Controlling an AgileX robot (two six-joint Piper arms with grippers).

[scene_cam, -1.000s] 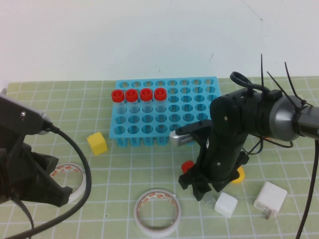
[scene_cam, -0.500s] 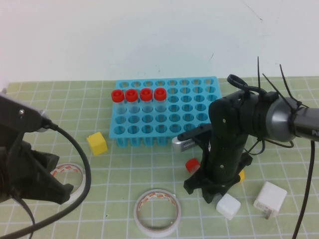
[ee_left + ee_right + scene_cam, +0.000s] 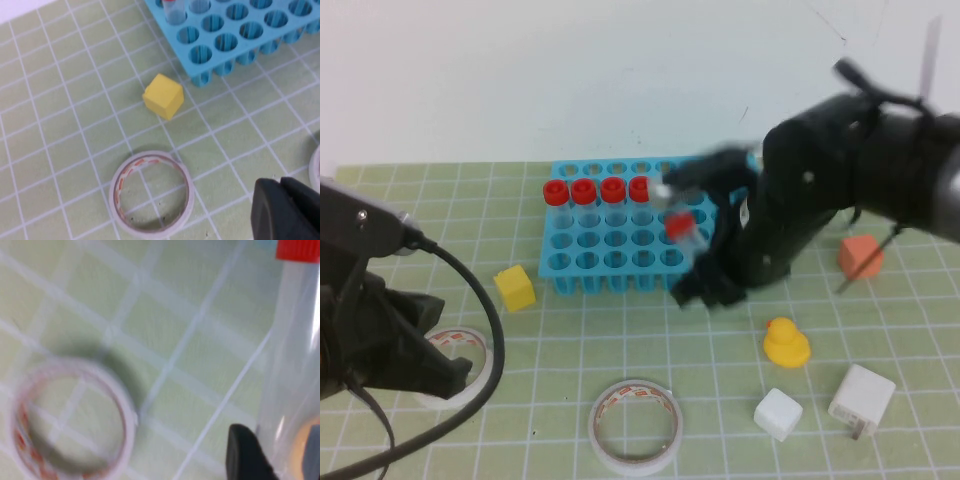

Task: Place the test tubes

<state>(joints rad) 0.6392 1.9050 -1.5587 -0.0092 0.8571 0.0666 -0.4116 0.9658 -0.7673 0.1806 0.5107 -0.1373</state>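
A blue test-tube rack [image 3: 620,240] stands at the back of the mat, with several red-capped tubes [image 3: 584,192] upright in its left rear holes. My right gripper [image 3: 703,275] hovers over the rack's front right corner, shut on a clear test tube [image 3: 686,238] whose red cap points up and away. In the right wrist view the tube [image 3: 295,365] sits between the fingers of the right gripper [image 3: 280,455], red cap [image 3: 298,250] at the far end. My left gripper [image 3: 282,200] is shut and empty, low over the mat at the near left [image 3: 390,350].
A yellow cube [image 3: 515,288] lies left of the rack. Two tape rolls [image 3: 638,425] [image 3: 460,355] lie on the near mat. A yellow duck [image 3: 786,343], a white cube [image 3: 776,412], a white charger [image 3: 861,400] and an orange cube [image 3: 860,256] sit on the right.
My right gripper closed on the tube lying on the mat, then lifted it up and back toward the rack, uncovering the duck and orange cube. The left arm barely moved.
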